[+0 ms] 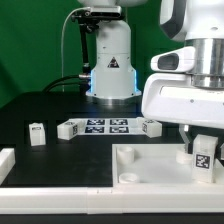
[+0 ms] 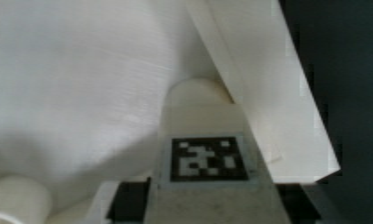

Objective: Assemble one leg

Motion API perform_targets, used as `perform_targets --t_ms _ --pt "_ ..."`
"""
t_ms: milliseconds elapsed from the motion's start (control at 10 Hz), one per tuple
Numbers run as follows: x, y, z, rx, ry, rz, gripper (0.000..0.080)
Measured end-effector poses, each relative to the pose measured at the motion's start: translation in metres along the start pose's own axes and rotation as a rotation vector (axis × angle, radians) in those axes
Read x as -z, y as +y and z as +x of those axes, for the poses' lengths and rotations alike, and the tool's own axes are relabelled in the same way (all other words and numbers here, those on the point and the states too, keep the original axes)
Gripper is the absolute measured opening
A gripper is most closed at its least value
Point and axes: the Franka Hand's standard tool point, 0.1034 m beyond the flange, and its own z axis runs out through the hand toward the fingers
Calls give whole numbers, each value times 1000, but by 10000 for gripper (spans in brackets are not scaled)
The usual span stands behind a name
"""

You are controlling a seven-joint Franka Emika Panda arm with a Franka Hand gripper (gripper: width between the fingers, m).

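One leg (image 1: 203, 156) in gripper (image 1: 203, 150)

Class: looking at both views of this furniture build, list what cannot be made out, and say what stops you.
- Exterior view: the tops of the gripper fingers are hidden by the arm's white housing; they are closed on the leg.
- Exterior view: whether the leg touches the white square panel; the viewing angle makes depth hard to read.
- Wrist view: the leg is blurred, its base hidden.

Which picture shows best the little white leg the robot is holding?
The wrist view: the leg fills it, marker tag facing the camera, pressed against the white square panel. In the exterior view the gripper leaves the top of the leg in view; the rest, tag included, shows.
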Motion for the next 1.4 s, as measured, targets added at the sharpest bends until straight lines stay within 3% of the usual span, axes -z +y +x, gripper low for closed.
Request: perform_targets --t_ms 400,600,700,800,900,1400 --pt "0 0 -1 -387 -8 7 291" --pt "0 0 -1 -305 -7 7 291" --pt "0 -1 -1 -292 -6 10 542" --pt "1 -3 -1 -239 -2 16 542" --pt "1 -2 0 -99 3 20 626" --pt "3 3 8 586 15 20 648"
